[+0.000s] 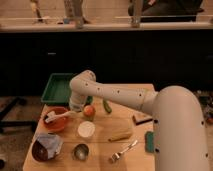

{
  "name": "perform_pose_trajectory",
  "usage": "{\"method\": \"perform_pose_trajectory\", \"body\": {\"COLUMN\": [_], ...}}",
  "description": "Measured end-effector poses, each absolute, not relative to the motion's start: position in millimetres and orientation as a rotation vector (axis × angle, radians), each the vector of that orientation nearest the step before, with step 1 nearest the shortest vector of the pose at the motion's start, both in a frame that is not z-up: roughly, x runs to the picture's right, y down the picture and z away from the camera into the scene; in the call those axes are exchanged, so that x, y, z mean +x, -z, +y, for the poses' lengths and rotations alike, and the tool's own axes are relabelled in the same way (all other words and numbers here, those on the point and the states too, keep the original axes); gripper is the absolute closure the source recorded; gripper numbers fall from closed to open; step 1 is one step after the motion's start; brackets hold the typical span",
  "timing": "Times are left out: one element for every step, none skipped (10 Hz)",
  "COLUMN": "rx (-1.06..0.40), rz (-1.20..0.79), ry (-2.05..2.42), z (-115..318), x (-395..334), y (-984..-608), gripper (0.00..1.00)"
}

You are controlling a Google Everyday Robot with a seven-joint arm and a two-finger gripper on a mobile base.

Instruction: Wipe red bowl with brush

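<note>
The red bowl (55,122) sits on the left side of the wooden table (125,92). A white brush (54,117) lies across the bowl, its head to the left and its handle pointing right toward the gripper. My gripper (75,106) hangs at the end of the white arm (120,95), just above and right of the bowl's rim, close to the brush's handle end. Whether it touches the handle is hidden by the wrist.
A green tray (56,87) stands behind the bowl. An orange fruit (89,111) and a green vegetable (107,106) lie right of the gripper. In front are a white round lid (86,129), a metal cup (81,151), a dark bowl holding blue cloth (46,146), a fork (122,150) and a green sponge (149,141).
</note>
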State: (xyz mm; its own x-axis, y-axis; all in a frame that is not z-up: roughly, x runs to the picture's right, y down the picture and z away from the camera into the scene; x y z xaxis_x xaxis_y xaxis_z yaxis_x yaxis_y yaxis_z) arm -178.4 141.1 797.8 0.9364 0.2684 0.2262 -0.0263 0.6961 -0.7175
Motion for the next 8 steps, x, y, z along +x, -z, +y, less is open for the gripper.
{"method": "perform_pose_trajectory", "body": {"rx": [-0.788,-0.788,-0.787,-0.784,-0.778,-0.774,-0.770,-0.766], "rz": [-0.328,-0.324,-0.318,-0.310,-0.302,-0.294,-0.292,-0.293], "ry": [-0.165,-0.170,-0.180,-0.195,-0.216,-0.237,-0.258,-0.269], "z": [145.1,147.7,148.3,148.3,146.7,144.7,139.7,135.0], "x": [-172.6,-163.1,-153.0,-139.2,-124.9,-115.8,-113.6,-113.9], "y": [-793.0,-790.3,-788.8,-787.5,-787.1,-788.7,-790.4,-791.3], "gripper": [1.00,1.00,1.00,1.00,1.00,1.00,1.00,1.00]}}
